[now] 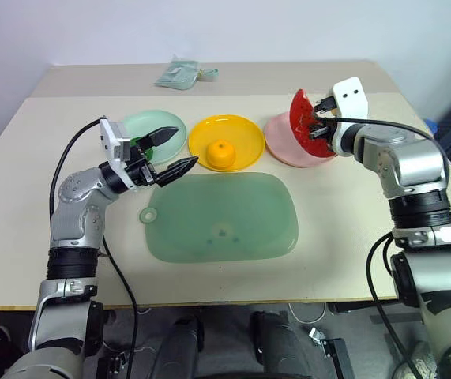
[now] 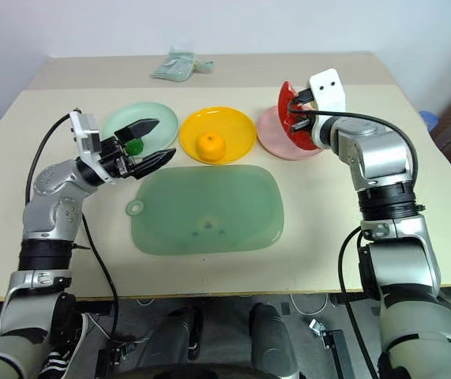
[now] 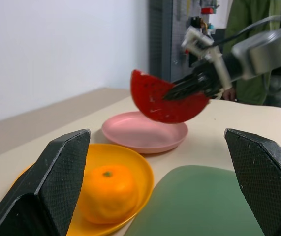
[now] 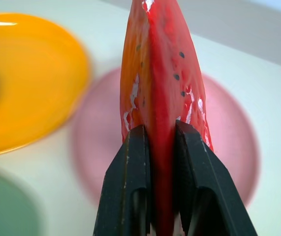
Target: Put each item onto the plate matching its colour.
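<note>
Right jaws: the right gripper (image 4: 161, 147) is clamped on the thin edge of the red watermelon wedge (image 1: 305, 122), holding it in the air above the pink plate (image 1: 282, 148), not yet set down.
Left jaws: the left gripper (image 1: 164, 151) stands wide apart and holds nothing, hovering over the near rim of the mint green plate (image 1: 134, 125).
Done: the orange fruit (image 1: 222, 151) sits on the yellow plate (image 1: 245, 130); the dark green lump (image 2: 133, 146) appears to lie on the mint green plate, between the left fingers.
Left to do: by my reading only the wedge remains; it needs lowering onto the pink plate and releasing.
Mat: the large translucent green mat (image 1: 249, 225) lies on the worktop (image 1: 343, 237) just in front of the three plates, with no item on it.
Left wrist view adds: a side-on look showing clear air between the wedge and the pink plate, which the head views leave uncertain.
Right wrist view adds: the grip itself, both fingers pressed flat against the wedge's sides, seeds visible.
Head views add: the whole row of plates and the green lump.
</note>
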Robot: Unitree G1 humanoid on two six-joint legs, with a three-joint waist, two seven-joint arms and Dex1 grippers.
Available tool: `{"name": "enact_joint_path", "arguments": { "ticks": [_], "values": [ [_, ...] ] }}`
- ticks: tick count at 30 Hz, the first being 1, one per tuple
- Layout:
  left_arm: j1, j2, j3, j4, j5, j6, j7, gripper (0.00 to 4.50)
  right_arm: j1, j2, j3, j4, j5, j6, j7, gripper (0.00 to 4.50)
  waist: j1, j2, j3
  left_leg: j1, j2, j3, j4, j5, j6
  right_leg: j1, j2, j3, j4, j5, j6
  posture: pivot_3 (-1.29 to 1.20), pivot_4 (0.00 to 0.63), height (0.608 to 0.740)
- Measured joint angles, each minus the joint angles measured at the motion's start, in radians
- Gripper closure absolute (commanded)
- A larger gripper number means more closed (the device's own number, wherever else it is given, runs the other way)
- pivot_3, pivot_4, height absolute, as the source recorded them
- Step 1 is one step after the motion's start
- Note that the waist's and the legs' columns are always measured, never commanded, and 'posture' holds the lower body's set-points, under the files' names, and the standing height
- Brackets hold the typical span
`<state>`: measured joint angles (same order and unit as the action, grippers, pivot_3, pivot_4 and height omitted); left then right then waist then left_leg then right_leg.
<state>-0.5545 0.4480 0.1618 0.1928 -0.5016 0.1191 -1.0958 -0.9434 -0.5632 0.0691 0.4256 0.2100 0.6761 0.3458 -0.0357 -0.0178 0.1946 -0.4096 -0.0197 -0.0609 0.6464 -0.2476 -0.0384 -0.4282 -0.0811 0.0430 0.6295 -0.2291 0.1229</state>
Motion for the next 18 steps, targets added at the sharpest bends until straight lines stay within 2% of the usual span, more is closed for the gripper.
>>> {"name": "enact_joint_path", "arguments": {
  "ticks": [2, 6, 9, 15, 18],
  "values": [
    [0.015, 0.001, -0.002, -0.005, 0.001, 0.0, 0.003, 0.0, -0.001, 0.023, -0.012, 0.055, -0.012, -0.077, 0.0, 4.28, -0.004, 0.0, 0.0, 0.0, 0.0, 0.0, 0.0, 0.0, 0.0, 0.0, 0.0, 0.0, 0.0, 0.0, 0.0, 0.0, 0.15, 0.74],
    [0.036, 0.014, -0.002, -0.03, 0.001, 0.003, 0.014, 0.0, -0.015, 0.043, -0.038, 0.119, -0.03, -0.161, 0.015, 2.56, -0.006, 0.0, 0.0, 0.0, 0.0, 0.0, 0.0, 0.0, 0.0, 0.0, 0.0, 0.0, 0.0, 0.0, 0.0, 0.0, 0.15, 0.74],
    [0.044, 0.02, 0.0, -0.038, 0.0, 0.007, 0.021, 0.0, -0.021, 0.042, -0.048, 0.134, -0.049, -0.206, 0.015, 1.1, -0.006, 0.0, 0.0, 0.0, 0.0, 0.0, 0.0, 0.0, 0.0, 0.0, 0.0, 0.0, 0.0, 0.0, 0.0, 0.0, 0.15, 0.74],
    [0.07, 0.021, 0.0, -0.06, -0.002, 0.007, 0.032, 0.0, -0.04, 0.04, -0.109, 0.115, -0.044, -0.251, 0.022, 1.1, -0.007, 0.0, 0.0, 0.0, 0.0, 0.0, 0.0, 0.0, 0.0, 0.0, 0.0, 0.0, 0.0, 0.0, 0.0, 0.0, 0.15, 0.74],
    [0.082, 0.036, 0.001, -0.075, -0.012, 0.014, 0.018, 0.0, -0.008, 0.038, -0.134, 0.005, 0.004, -0.248, 0.106, 1.1, -0.007, 0.0, 0.0, 0.0, 0.0, -0.001, 0.0, 0.0, 0.0, 0.0, 0.0, 0.0, 0.0, 0.0, 0.0, 0.0, 0.15, 0.74]
  ]
}}
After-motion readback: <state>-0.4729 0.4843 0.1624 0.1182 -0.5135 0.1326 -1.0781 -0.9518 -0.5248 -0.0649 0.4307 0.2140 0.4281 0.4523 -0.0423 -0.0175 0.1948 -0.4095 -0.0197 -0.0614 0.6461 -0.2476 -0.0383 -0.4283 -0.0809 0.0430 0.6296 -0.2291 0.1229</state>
